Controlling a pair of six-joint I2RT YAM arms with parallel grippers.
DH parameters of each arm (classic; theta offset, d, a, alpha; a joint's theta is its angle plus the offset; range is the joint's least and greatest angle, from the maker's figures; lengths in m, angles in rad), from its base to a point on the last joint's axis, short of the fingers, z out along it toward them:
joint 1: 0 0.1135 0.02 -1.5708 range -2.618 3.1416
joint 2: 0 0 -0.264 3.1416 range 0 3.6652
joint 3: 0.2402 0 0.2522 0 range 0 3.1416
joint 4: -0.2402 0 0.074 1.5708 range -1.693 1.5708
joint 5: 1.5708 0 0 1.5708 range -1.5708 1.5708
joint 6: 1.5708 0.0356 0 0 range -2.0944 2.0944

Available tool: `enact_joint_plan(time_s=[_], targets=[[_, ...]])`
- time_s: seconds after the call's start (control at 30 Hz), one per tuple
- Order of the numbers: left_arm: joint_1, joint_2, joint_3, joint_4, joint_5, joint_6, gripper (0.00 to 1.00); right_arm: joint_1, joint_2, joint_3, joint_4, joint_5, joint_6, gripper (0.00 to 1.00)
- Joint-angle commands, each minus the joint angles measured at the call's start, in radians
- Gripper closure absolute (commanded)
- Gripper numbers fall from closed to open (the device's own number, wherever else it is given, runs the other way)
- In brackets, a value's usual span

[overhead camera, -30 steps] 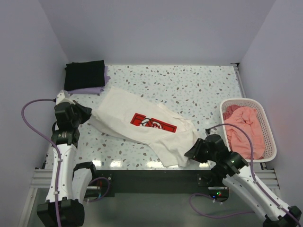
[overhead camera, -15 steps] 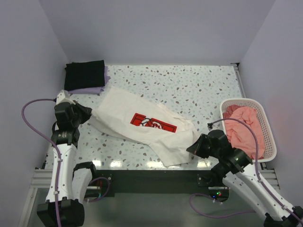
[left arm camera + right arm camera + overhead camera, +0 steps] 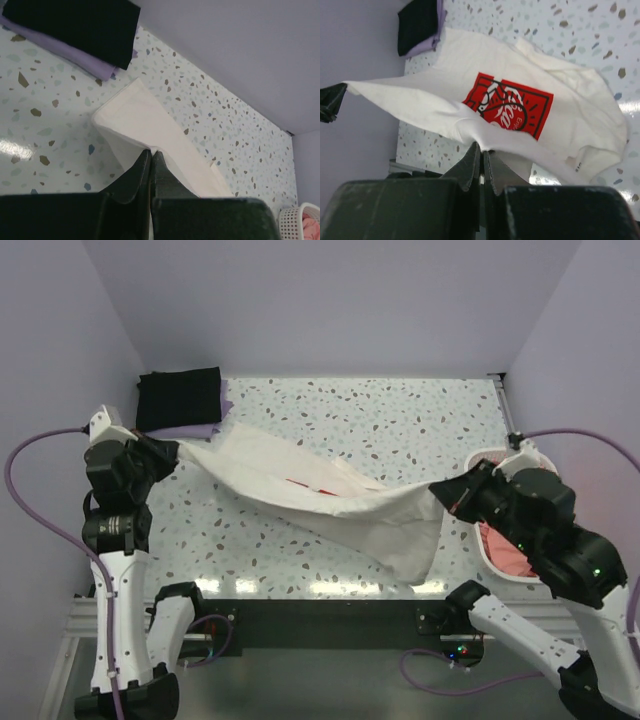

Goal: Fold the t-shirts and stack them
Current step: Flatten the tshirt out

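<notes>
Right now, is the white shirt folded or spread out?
Spread out, unfolded: the white shirt hangs stretched between the left claw and right claw.

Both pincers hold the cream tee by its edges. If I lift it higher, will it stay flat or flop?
Likely floppy: the cream tee sags between the left pincer and right pincer, one end drooping toward the table. Probably light, since two thin pinches carry it. It may bunch rather than hang flat; a fold overlaps the red print.
</notes>
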Motion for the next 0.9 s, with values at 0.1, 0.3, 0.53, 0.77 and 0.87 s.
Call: enact_joint_plan(time_s=[0.1,0.3,0.53,0.77,0.87], targets=[[0.006,0.025,0.249,0.025,0.080,-0.024,1.00,0.001,0.245,0.418,-0.058,0.139,-0.143,1.00],[0.006,0.230,0.311,0.177,0.190,-0.099,1.00,-0.012,0.559,0.682,0.035,0.196,-0.244,1.00],[-0.005,0.622,0.476,0.368,0.242,-0.150,1.00,-0.289,0.892,0.883,0.224,-0.161,-0.238,1.00],[-0.043,1.109,0.907,0.528,0.330,-0.228,1.00,-0.420,1.336,1.264,0.486,-0.317,-0.160,1.00],[-0.042,1.322,1.302,0.470,0.368,-0.270,1.00,-0.450,1.461,1.578,0.512,-0.291,-0.146,1.00]])
